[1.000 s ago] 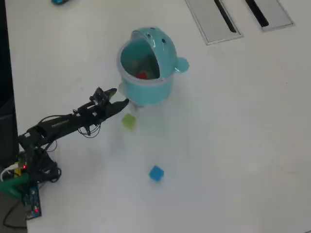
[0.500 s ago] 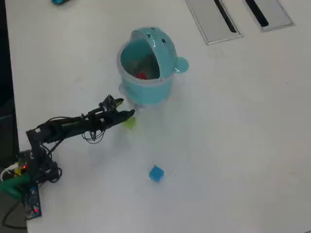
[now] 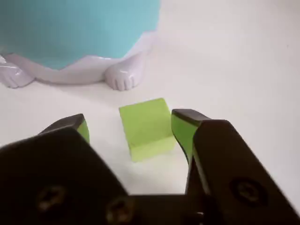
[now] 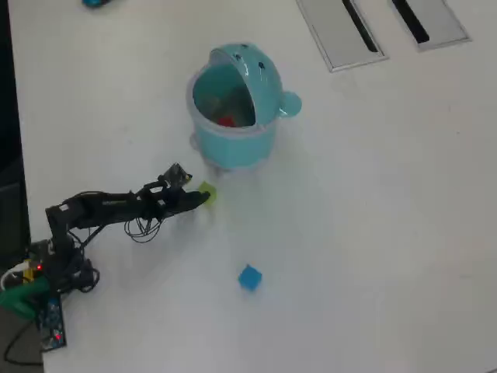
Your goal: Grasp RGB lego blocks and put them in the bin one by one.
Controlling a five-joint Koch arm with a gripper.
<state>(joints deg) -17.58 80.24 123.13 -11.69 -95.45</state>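
The yellow-green block (image 3: 145, 125) lies on the white table just in front of the teal bin (image 3: 70, 28). My gripper (image 3: 131, 123) is open, its green-padded fingers (image 3: 182, 129) standing on either side of the block with a gap on the left only. The overhead view shows the gripper (image 4: 203, 196) low over that block (image 4: 209, 191), just below the bin (image 4: 233, 149). A red block (image 4: 227, 120) rests inside the bin under its raised lid. The blue block (image 4: 249, 277) sits alone on the table farther down.
Two flat grey slotted panels (image 4: 342, 31) lie at the top right of the overhead view. The arm's base and wiring (image 4: 43, 272) stand at the left edge. A small blue thing (image 4: 95, 3) peeks in at the top left.
The arm has swung down and away from the bin's base and lowered, so its jaws now straddle the yellow-green block. The blocks and the bin have not moved.
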